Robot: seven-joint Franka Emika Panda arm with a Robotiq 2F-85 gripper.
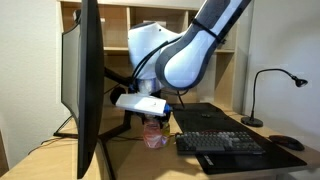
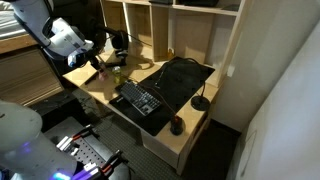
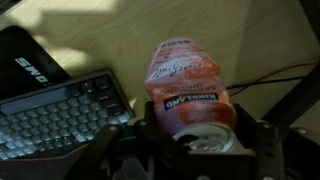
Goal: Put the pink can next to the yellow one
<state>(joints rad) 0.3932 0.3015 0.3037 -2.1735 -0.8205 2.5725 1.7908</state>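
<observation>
The pink can (image 3: 185, 75), with reddish and white markings and a silvery top, sits between my gripper's (image 3: 195, 128) two black fingers in the wrist view. The fingers press on both of its sides. In an exterior view the pink can (image 1: 154, 134) hangs under the gripper (image 1: 150, 112) at the wooden desk's surface; I cannot tell whether it touches the desk. The gripper (image 2: 100, 64) also shows at the desk's far corner in the high exterior view. I can make out the yellow one on the desk in the high exterior view.
A black keyboard (image 1: 220, 142) (image 3: 60, 110) (image 2: 140, 98) lies close beside the can on a dark mat (image 2: 180, 75). A monitor (image 1: 88, 90) stands on the other side. A desk lamp (image 1: 250, 120), a mouse (image 1: 288, 143), cables (image 3: 270, 75) and shelves (image 2: 190, 30) are nearby.
</observation>
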